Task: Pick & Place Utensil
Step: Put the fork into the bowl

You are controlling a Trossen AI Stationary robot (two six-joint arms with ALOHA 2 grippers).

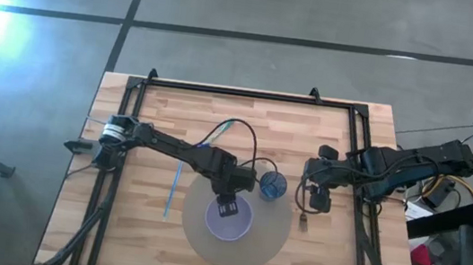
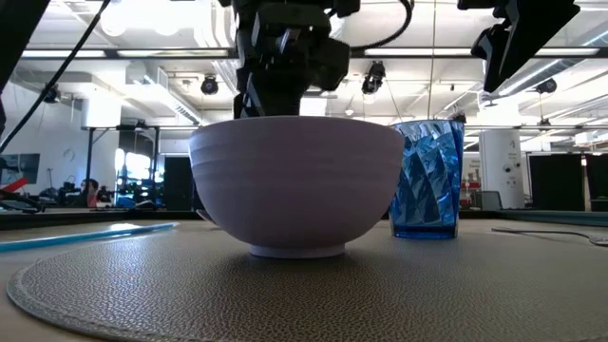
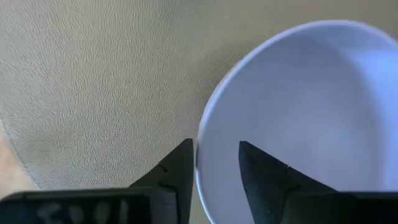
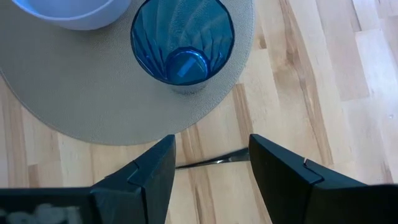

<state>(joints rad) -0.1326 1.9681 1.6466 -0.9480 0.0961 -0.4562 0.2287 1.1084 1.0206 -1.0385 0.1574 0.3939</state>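
I read the task as under way. The utensil [image 4: 211, 160], a thin metal piece whose kind I cannot make out, lies flat on the bare wood of the table [image 1: 352, 147]. In the right wrist view it is low in the frame, just off the edge of the mat [image 4: 81, 118].

My right gripper [image 4: 211, 146] hangs over it with its jaws part open and nothing in them. In the high view that gripper is right of centre. The utensil has not been picked up, so the grasp, the lift and the placing are all left to do. Where it should be put I can only guess, probably beside the bowl or in it.

My left gripper [image 3: 216, 149] is at the bowl [image 1: 228, 219], lower centre of the high view. Its jaws are moderately parted and straddle the rim, one finger inside and one outside. I judge that they are not clamping the rim.

The bowl stands on the mat. The cup [image 1: 272, 185] stands upright just up and right of it, near the mat's edge.

Count:
- one utensil
- one bowl
- one blue cup
- one round mat
- one pale blue stick [image 1: 174, 188] on the wood, left of the mat
- two arms
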